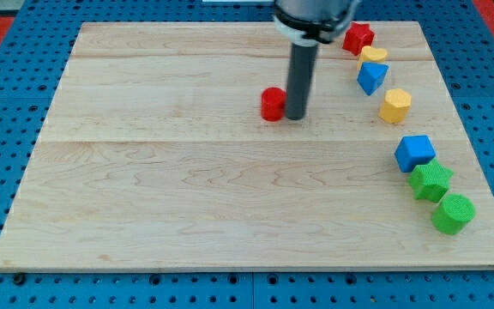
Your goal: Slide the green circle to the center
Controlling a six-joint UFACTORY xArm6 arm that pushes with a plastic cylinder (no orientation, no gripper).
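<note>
The green circle [452, 213] is a short green cylinder near the view's right edge, low on the wooden board [187, 197]. It touches a green star block [430, 180] just up and left of it. My tip [296, 117] rests on the board above the centre, far to the left of the green circle. A red cylinder [272, 104] sits right against the tip's left side.
A curved line of blocks runs down the view's right side: red star [358, 37], yellow block [373, 55], blue block [371, 77], yellow hexagon [394, 106], blue cube [414, 152]. Blue pegboard surrounds the board.
</note>
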